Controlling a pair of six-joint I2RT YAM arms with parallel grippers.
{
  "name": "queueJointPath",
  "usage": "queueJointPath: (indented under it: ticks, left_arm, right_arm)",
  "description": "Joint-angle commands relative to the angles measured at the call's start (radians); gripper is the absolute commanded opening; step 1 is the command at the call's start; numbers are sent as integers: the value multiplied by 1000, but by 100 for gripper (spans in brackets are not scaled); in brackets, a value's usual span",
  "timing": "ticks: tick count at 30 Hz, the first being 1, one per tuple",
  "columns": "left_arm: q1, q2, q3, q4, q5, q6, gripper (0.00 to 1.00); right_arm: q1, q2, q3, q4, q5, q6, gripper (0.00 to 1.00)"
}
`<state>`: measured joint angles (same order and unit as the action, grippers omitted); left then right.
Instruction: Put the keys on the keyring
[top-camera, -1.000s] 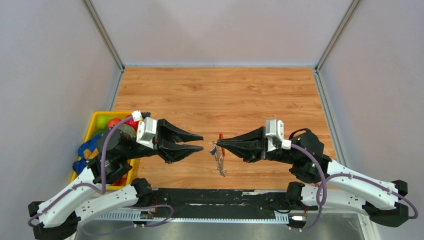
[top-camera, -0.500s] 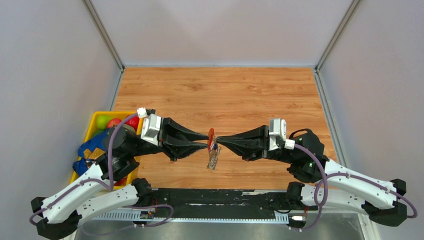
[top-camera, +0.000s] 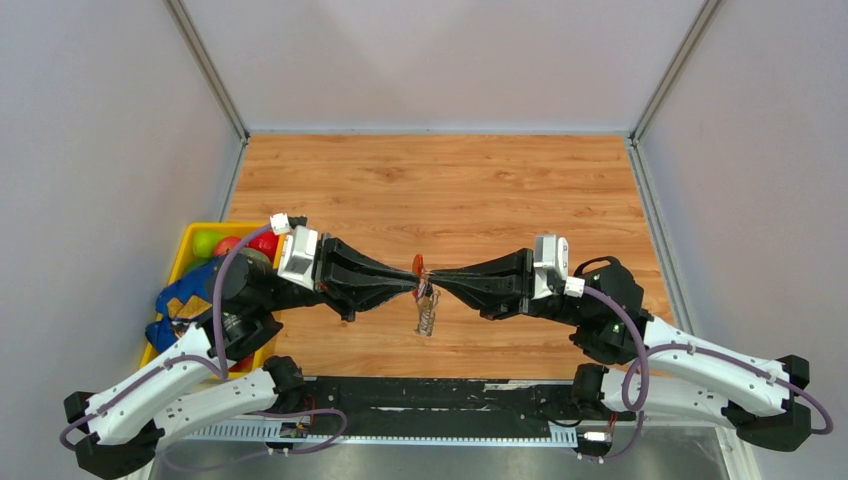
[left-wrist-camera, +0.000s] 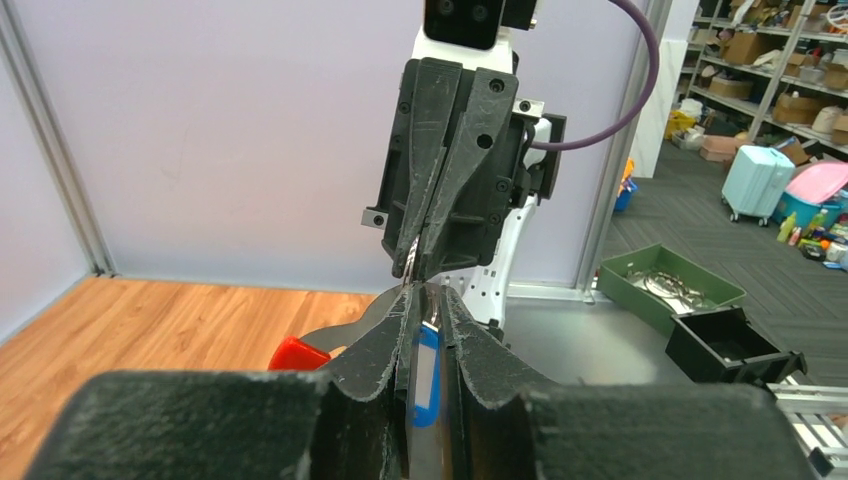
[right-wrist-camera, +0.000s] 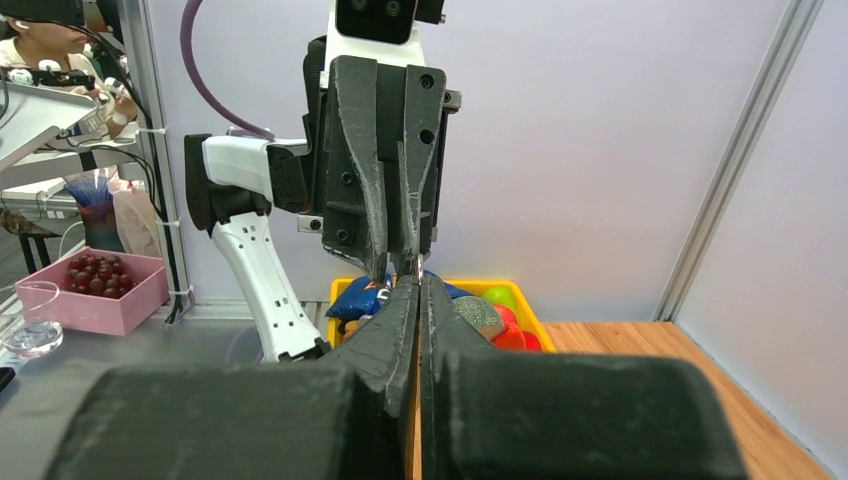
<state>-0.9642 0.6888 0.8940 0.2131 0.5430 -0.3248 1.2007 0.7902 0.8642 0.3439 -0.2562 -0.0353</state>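
Seen from above, two black-and-white robot arms reach in from the near edge of a wooden table (top-camera: 450, 190) and meet tip to tip over its near middle. The keyring (top-camera: 418, 264) sits right at that meeting point: a small red end of a grey metal piece shows just on the far side of the tips, and a thin grey, glittery part trails from the tips toward the near edge. The keys (left-wrist-camera: 427, 372) are far smaller than either pincer. From the left wrist camera, what shows of them is a little blue rectangular tag with rounded corners, standing on edge beside a sliver of silvery metal. The tag is in the narrow slot between the left gripper (top-camera: 410, 288)'s two fingers (left-wrist-camera: 480, 350). The fingers stand very close on either side of the tag, but I cannot tell whether they actually press it. The right gripper (top-camera: 442, 281) is clenched, its fingers flat against each other. Its tips point straight at the left ones and nearly touch them, and what they pinch, if anything, is too small to make out. At the table's left edge is a yellow bin (top-camera: 187, 245) holding green and red balls and something blue
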Motion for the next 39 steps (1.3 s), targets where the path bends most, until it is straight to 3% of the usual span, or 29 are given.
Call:
queueJointPath:
  ticks: [1,16,24,28,35,39]
  left_arm:
    - [2,8,-3,48,23,-15,19]
    - [2,-39,3,-24,-5,24,20]
    - [2,-65,2,-38,-54,38,41]
    - [2,-49,2,-21,-51,35,45]
    - [1,-27,4,5,-41,24,43]
    - [2,-16,3,17,-25,16,34]
  right_arm:
    - [-1,10,7,76,5,-10,0]
    - [-1,4,9,72,-12,-16,0]
    - [0,7,16,70,-28,-10,0]
    - [0,11,20,74,-40,-5,0]
    - [1,17,27,81,-49,-3,0]
    - [1,25,29,84,-48,-5,0]
